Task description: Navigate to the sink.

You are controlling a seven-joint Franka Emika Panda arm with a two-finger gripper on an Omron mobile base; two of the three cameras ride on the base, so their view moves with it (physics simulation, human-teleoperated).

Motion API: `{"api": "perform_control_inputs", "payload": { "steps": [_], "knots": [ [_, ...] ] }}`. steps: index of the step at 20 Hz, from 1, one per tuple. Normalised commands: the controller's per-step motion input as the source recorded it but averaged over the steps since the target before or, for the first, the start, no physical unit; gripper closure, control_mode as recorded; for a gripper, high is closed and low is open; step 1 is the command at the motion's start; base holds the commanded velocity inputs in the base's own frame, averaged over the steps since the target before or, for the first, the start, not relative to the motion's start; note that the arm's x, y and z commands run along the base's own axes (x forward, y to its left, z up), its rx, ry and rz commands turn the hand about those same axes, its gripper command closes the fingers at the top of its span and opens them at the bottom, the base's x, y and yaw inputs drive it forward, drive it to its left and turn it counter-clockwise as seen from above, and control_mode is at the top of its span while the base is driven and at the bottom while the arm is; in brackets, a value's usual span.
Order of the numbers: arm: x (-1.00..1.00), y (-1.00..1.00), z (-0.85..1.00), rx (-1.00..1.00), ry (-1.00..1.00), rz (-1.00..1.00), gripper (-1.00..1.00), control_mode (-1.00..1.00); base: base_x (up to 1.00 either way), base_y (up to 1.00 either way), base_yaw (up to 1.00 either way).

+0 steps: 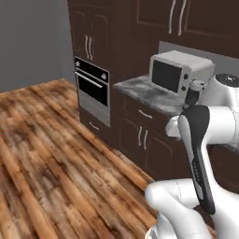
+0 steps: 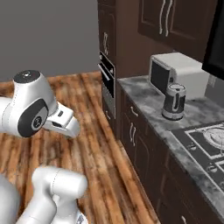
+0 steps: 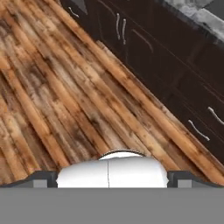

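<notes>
On right base view: cooktop, kettle | left: oven | claw state unclear

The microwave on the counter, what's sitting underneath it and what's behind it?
The microwave sits on the grey marbled counter, above dark wood cabinet doors. Behind it is a grey backsplash, under dark upper cabinets. The microwave's body covers the wall directly behind it.

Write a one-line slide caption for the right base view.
Robot arm over wood floor, facing counter with microwave, kettle and cooktop.
</notes>
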Motion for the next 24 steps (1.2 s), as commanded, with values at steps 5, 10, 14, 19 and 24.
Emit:
{"api": "perform_control_inputs", "payload": {
  "steps": [5,10,14,19,24],
  "knots": [
    [0.0,0.0,0.0,0.0,0.0,0.0,-1.0,1.0,-0.16,0.0,1.0],
    [0.0,0.0,0.0,0.0,0.0,0.0,-1.0,1.0,-0.15,0.0,1.0],
    [0.0,0.0,0.0,0.0,0.0,0.0,-1.0,1.0,-0.07,0.0,1.0],
    [0.0,0.0,0.0,0.0,0.0,0.0,-1.0,1.0,-0.07,0.0,1.0],
    [0.0,0.0,0.0,0.0,0.0,0.0,-1.0,1.0,-0.07,0.0,1.0]
  ]
}}
